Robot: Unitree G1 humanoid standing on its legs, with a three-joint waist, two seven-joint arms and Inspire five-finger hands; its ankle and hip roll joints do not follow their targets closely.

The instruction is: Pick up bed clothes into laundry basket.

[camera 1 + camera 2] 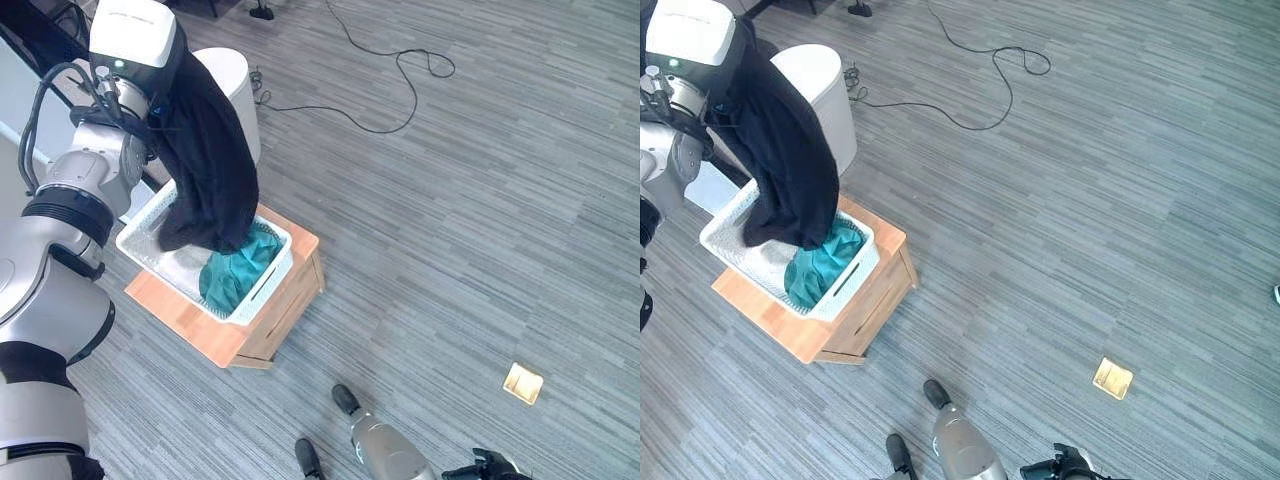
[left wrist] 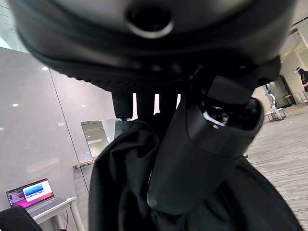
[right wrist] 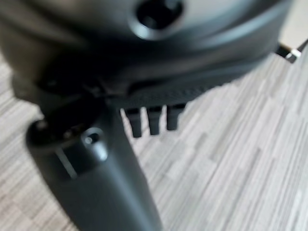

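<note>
A black garment point(image 1: 210, 150) hangs from my raised left hand point(image 2: 207, 144), whose thumb and fingers are curled round the cloth. Its lower end dips into the white laundry basket point(image 1: 283, 262), beside a teal garment point(image 1: 235, 275) that lies in the basket's near end. In the right eye view the black garment point(image 1: 790, 160) drapes over the basket's point(image 1: 862, 265) far half. Low by my side, my right hand point(image 3: 96, 168) hangs over bare floor with straight fingers and nothing in it; it also shows at the picture's lower edge point(image 1: 490, 467).
The basket stands on a low wooden table point(image 1: 290, 310). A white round bin point(image 1: 235, 85) stands right behind it. A black cable point(image 1: 400, 80) trails over the grey floor farther back, and a small yellow square point(image 1: 523, 382) lies on the floor to the right.
</note>
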